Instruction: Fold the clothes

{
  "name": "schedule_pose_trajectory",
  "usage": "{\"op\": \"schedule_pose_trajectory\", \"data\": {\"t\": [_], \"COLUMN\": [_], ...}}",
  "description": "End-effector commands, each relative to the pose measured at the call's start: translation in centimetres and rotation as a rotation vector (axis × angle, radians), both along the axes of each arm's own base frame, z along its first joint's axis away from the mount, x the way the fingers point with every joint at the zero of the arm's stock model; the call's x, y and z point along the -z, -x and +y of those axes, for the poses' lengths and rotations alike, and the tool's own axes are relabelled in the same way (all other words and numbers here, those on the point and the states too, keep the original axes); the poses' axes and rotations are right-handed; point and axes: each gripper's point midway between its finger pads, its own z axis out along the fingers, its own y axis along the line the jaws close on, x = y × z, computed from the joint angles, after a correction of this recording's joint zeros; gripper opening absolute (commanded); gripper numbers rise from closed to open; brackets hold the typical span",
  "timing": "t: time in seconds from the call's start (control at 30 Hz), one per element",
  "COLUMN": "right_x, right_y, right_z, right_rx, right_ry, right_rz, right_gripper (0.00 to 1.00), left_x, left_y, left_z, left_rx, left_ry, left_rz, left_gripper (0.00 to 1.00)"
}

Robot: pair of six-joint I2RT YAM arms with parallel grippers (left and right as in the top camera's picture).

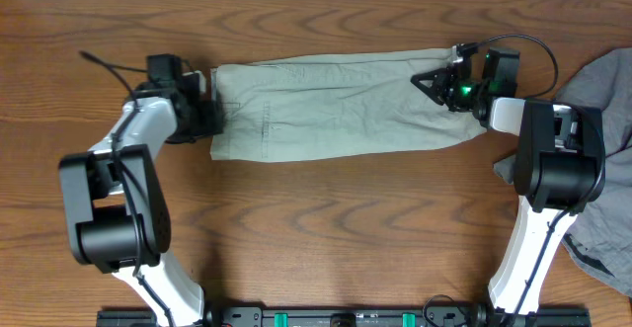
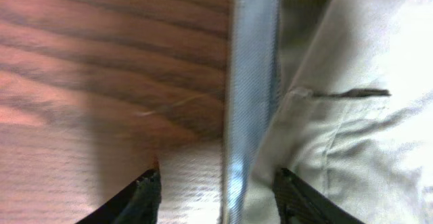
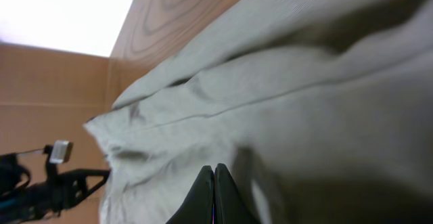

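Pale khaki trousers (image 1: 326,110) lie lengthwise across the wooden table, waistband at the left and leg ends at the right. My left gripper (image 1: 213,110) is at the waistband end. In the left wrist view its jaws (image 2: 216,190) are open, one on each side of the cloth edge (image 2: 365,136) and a blurred bluish strip. My right gripper (image 1: 429,78) is over the leg end. In the right wrist view its fingers (image 3: 215,173) are shut together, tips against the fabric (image 3: 304,116), with no cloth visibly between them.
A dark grey garment (image 1: 604,110) lies bunched at the right edge of the table, beside the right arm. The table's far edge runs some way behind the trousers. Bare wood (image 1: 336,228) lies in front of them.
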Motion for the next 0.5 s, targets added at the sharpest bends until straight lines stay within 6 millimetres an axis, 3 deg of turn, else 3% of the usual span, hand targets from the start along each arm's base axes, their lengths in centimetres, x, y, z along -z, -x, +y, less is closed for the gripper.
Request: {"op": "schedule_pose_trajectory", "data": {"t": [0.0, 0.1, 0.27, 0.47], "right_x": [0.3, 0.6, 2.0, 3.5], "right_y": [1.5, 2.1, 3.7, 5.7], "right_z": [1.1, 1.4, 1.8, 1.8], "right_rx": [-0.073, -0.095, -0.130, -0.180], "right_ry": [-0.051, -0.055, -0.018, 0.032], "right_rz": [0.018, 0.034, 0.084, 0.130], "right_gripper": [0.02, 0.02, 0.02, 0.01], "left_x": [-2.0, -2.5, -1.8, 2.1], "left_y": [-0.5, -0.7, -0.6, 0.3], "left_z": [-0.2, -1.1, -3.5, -4.8], "left_rx": [-0.052, -0.025, 0.044, 0.030], "left_ry": [0.196, 0.376, 0.619, 0.730], "left_rz": [-0.054, -0.084, -0.094, -0.009], "left_gripper": [0.67, 0.77, 0.83, 0.83]}}
